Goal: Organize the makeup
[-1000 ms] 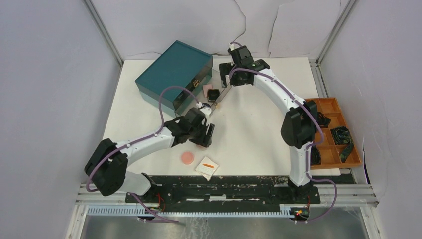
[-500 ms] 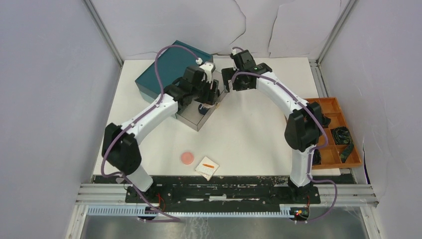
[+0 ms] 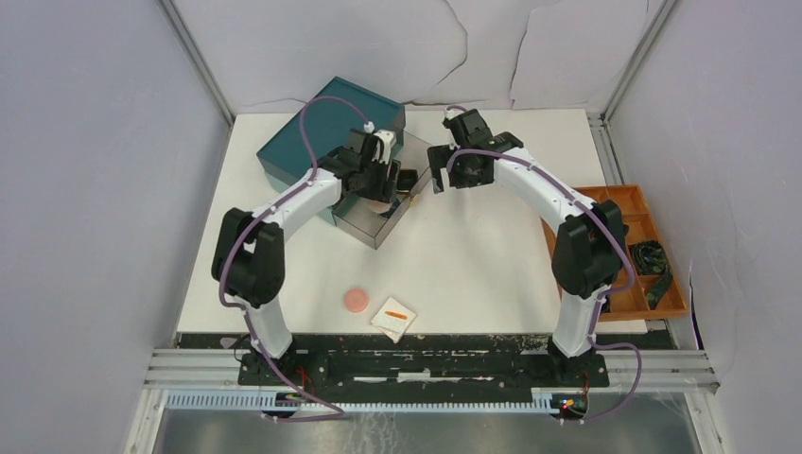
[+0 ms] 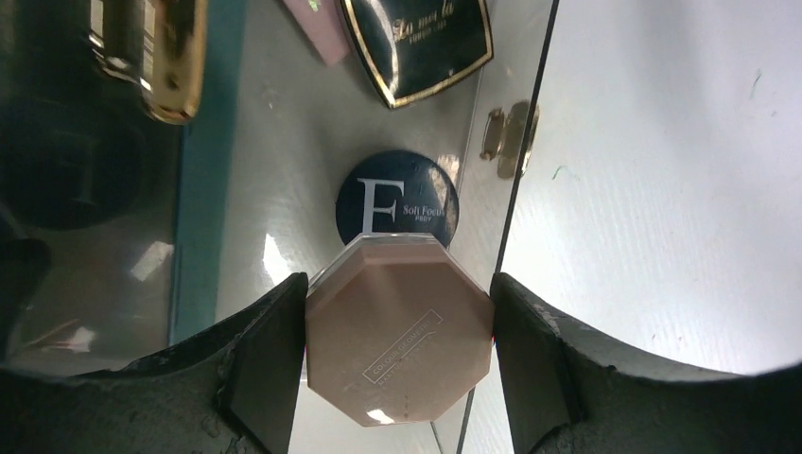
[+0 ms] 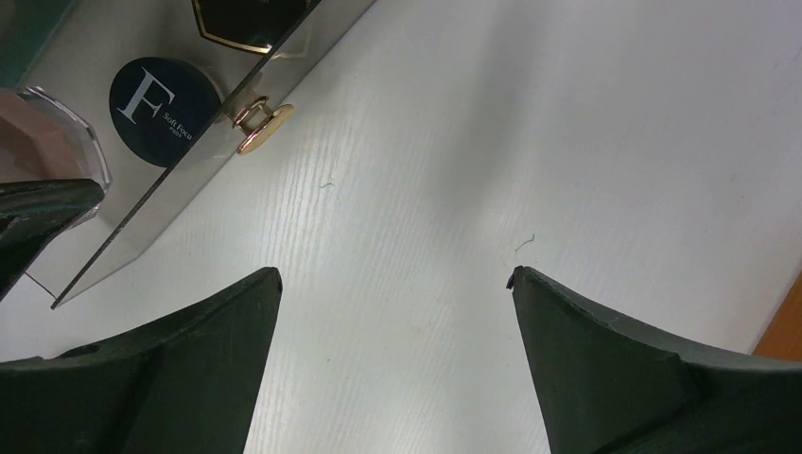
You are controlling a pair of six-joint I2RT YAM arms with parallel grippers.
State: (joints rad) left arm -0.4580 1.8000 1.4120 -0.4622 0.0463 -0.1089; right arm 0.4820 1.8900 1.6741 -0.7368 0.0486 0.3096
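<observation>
My left gripper (image 4: 397, 279) is shut on a beige octagonal compact (image 4: 397, 350) and holds it over the open clear drawer (image 3: 364, 225) of the teal box (image 3: 312, 132). Below it in the drawer lie the dark-blue "F" tin (image 4: 397, 194), a black square compact (image 4: 421, 43) and a pink square (image 4: 322, 33). My right gripper (image 5: 394, 272) hangs open over bare table just right of the drawer front, with nothing between its fingers. A pink round disc (image 3: 357, 300) and a white pad (image 3: 394, 319) with a thin red stick on it lie near the table's front edge.
The drawer's gold handle (image 5: 260, 123) faces my right gripper. An orange compartment tray (image 3: 629, 203) with dark rolled bundles (image 3: 651, 257) sits at the right edge of the table. Grey walls close in the table on three sides.
My left arm has swung from the middle of the table up to the drawer, carrying the beige compact. My right gripper has drawn back a little to the right, away from the drawer.
</observation>
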